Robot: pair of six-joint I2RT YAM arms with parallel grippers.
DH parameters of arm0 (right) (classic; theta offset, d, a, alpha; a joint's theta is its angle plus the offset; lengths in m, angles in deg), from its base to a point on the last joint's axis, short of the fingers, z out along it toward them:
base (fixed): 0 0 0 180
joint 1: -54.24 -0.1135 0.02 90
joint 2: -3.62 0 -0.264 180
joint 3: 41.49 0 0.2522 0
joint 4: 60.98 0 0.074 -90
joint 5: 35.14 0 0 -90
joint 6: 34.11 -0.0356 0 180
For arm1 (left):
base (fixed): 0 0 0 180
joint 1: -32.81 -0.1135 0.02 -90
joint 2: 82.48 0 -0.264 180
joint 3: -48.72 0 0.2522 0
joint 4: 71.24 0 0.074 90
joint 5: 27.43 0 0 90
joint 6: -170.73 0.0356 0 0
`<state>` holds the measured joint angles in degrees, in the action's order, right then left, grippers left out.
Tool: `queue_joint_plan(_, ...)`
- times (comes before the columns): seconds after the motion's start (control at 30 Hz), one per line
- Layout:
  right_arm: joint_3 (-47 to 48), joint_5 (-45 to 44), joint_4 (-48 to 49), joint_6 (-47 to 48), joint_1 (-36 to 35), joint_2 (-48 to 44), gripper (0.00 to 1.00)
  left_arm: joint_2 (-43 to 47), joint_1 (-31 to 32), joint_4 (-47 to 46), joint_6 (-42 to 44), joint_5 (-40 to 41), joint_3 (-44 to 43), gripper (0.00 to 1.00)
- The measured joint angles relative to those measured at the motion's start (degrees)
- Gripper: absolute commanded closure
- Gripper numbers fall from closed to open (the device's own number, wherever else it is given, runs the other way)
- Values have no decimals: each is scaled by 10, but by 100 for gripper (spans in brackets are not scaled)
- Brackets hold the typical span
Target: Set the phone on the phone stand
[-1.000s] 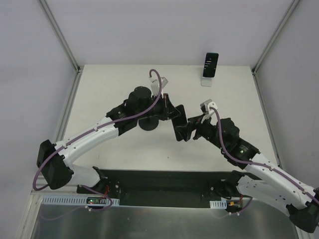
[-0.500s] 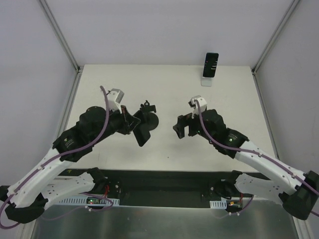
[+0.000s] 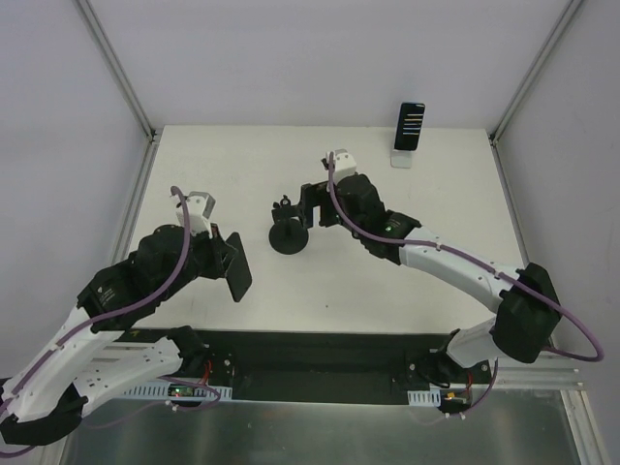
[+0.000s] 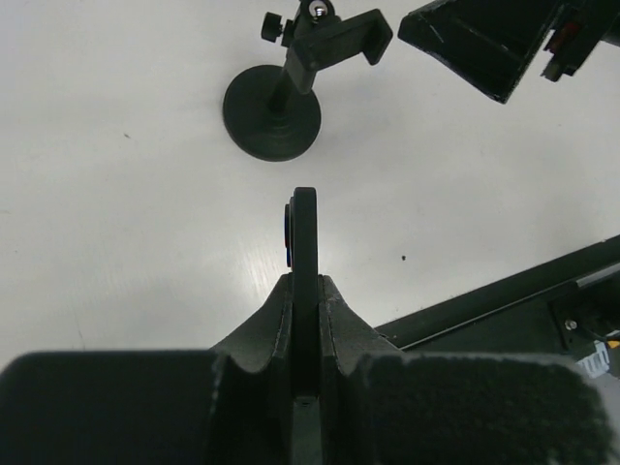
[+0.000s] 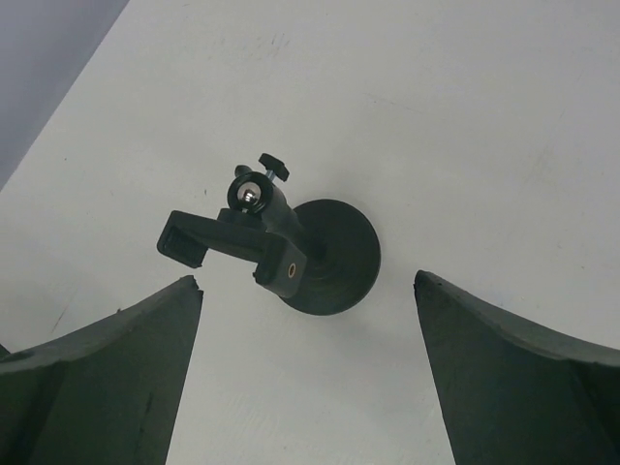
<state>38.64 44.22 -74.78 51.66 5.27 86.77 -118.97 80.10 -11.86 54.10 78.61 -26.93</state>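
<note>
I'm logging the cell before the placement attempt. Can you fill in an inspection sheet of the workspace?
Surface: cream table, a few small dark specks.
Job's things: phone held edge-on above the table; black phone stand upright on its round base, clamp empty.
Clutter: second phone on a white stand at the far edge.
Hands: left hand shut on the phone; right hand open over the phone stand, not touching it.
Cables: purple cable along the left arm, another along the right.
Surroundings: white walls, metal frame posts, black base plate at the near edge.
</note>
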Motion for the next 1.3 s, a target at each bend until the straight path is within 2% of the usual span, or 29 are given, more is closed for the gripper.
queue_joint_plan(0.07,-13,1,30,9,-5,2,18,-23,0,8,0,9,-5,100)
queue_joint_plan(0.1,-21,2,42,14,-9,3,33,-37,0,9,0,15,-8,100)
queue_joint_plan(0.2,-29,5,61,37,-16,17,49,-75,0,10,-1,34,-16,100)
queue_joint_plan(0.47,-30,-6,80,54,-24,52,50,-127,0,9,-12,91,-23,100)
queue_joint_plan(0.57,-30,-9,89,56,-26,56,55,-130,0,3,-14,94,-28,100)
queue_joint_plan(0.7,-30,-11,97,65,-33,64,65,-130,0,-7,-16,96,-29,100)
queue_joint_plan(0.97,-30,-19,98,78,-41,75,75,-134,0,-23,-26,92,-29,100)
queue_joint_plan(1.03,-29,-23,98,82,-41,75,73,-134,0,-29,-25,80,-28,100)
queue_joint_plan(1.1,-29,-24,98,84,-41,75,63,-134,0,-41,-24,68,-26,100)
queue_joint_plan(1.23,-26,-26,98,91,-42,75,64,-131,0,-68,-23,38,-10,100)
queue_joint_plan(1.3,-22,-27,98,94,-42,75,69,-132,0,-73,-23,30,-3,100)
